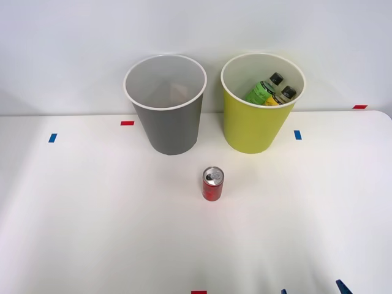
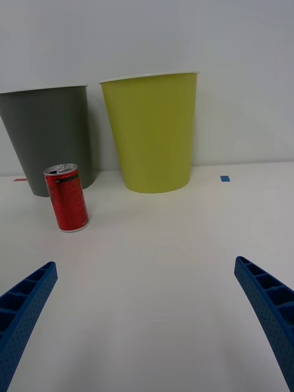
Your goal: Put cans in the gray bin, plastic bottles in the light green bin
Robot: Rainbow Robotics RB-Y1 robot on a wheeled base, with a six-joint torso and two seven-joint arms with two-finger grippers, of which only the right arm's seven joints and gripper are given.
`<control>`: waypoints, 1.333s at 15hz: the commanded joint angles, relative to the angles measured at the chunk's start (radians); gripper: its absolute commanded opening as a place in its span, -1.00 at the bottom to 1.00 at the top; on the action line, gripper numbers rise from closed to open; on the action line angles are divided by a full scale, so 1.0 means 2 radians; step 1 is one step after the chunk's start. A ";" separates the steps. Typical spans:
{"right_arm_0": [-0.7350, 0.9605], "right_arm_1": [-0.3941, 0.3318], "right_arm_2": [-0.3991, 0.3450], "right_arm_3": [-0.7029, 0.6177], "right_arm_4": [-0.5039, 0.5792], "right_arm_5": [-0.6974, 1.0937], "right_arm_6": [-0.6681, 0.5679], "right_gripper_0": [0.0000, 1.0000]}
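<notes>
Near the bins, the upright can point(image 1: 213, 184) looks light, stiff, slippery; grip its middle with the spread-apart claw point(image 2: 147, 318).

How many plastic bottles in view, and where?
2: the green-label bottle and the yellow-label bottle, both inside the light green bin. More could lie hidden deeper inside.

The gray bin point(image 1: 165, 107) is standing left of the light green bin point(image 1: 260, 116) at the table's point(image 1: 92, 214) far edge. Two plastic bottles point(image 1: 269, 90) are lying inside the latter. The can point(image 1: 212, 184) is standing before both bins, apart.
</notes>
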 commanded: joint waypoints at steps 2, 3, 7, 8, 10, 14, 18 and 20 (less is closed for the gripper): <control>0.000 0.000 0.000 0.000 0.000 0.000 0.000 1.00; 0.000 0.000 0.000 0.000 0.000 0.000 0.000 1.00; 0.000 0.000 0.000 0.000 0.000 0.000 0.000 1.00; 0.000 0.000 0.000 0.000 0.000 0.000 0.000 1.00; 0.000 0.000 0.000 0.000 0.000 0.000 0.000 1.00; 0.000 0.000 0.000 0.000 0.000 0.000 0.000 1.00; 0.000 0.000 0.000 0.000 0.000 0.000 0.000 1.00; 0.000 0.000 0.000 0.000 0.000 0.000 0.000 1.00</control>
